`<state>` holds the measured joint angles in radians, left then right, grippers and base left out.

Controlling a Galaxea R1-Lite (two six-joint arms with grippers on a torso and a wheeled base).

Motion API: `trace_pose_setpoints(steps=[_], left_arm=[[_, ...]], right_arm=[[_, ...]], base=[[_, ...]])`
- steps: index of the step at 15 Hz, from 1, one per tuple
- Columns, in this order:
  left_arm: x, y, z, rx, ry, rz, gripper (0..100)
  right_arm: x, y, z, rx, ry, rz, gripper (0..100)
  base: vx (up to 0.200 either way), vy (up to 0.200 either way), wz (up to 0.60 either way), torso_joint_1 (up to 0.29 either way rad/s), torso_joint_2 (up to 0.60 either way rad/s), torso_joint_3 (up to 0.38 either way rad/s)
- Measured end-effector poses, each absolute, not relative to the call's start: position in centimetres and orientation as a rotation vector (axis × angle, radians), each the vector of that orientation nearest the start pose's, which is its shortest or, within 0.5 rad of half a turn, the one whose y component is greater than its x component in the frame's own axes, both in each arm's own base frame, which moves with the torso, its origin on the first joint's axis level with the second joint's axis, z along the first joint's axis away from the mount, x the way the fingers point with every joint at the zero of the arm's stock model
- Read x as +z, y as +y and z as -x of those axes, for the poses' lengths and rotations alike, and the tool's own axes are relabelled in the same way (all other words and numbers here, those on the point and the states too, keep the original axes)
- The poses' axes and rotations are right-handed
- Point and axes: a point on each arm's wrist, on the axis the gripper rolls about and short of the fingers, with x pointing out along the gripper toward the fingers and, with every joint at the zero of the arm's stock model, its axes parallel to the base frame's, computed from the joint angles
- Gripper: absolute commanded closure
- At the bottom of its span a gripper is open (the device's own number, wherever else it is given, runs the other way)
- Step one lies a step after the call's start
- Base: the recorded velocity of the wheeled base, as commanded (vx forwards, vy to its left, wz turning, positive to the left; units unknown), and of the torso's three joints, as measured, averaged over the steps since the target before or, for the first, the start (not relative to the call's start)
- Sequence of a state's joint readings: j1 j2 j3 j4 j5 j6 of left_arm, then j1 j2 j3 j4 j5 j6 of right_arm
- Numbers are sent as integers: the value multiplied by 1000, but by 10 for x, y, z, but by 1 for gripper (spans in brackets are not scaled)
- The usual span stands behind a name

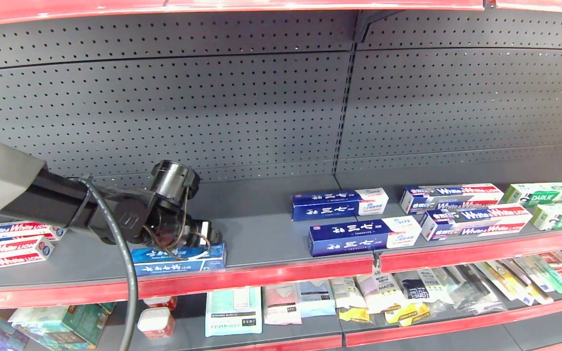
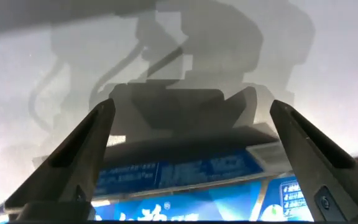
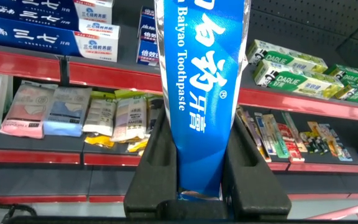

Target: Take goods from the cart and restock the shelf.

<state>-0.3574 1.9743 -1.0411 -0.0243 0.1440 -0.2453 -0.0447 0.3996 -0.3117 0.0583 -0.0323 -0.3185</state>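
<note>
**Left end effector.** My left end effector is released. Its two fingers stand wide apart and grip nothing. It sits low over the left part of the upper shelf deck, right above the shelved blue box. This toothpaste box lies flat at the near edge of the deck, with its long side along the red front strip. In the left wrist view it lies beneath the spread fingers. I cannot tell whether either finger touches it.

**Right end effector.** My right end effector is clenched on the held blue box, a toothpaste box of similar blue. The box stands upright, gripped at its lower end between both fingers. It is in front of the shelf and apart from it.

**Upper shelf deck, contents from left to right:**
- Red-and-white boxes lie at the far left, beside my left arm.
- The shelved blue box comes next.
- Two dark blue boxes lie near the middle, one behind the other.
- Two white-and-blue boxes follow, also one behind the other.
- Two green boxes lie at the right end.

**Lower shelf deck, contents from left to right:**
- Green cartons are at the left.
- A small red-and-white jar stands just right of them.
- A teal-and-white pouch comes next.
- A row of flat packets overlaps along the middle.
- Slim carded items are fanned out at the right.
</note>
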Motion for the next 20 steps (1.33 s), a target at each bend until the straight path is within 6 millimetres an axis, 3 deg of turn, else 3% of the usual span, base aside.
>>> trace_pose_setpoints(steps=[5, 20], left_arm=[[112, -119, -333, -51, 931, 31, 0], [102, -124, -343, 57, 1051, 34, 0]], right_arm=[[161, -1, -5, -53, 155, 317, 100], [158, -1, -5, -51, 165, 317, 100]], base=[[0, 0, 0, 0, 0, 0], [0, 0, 0, 0, 0, 0]])
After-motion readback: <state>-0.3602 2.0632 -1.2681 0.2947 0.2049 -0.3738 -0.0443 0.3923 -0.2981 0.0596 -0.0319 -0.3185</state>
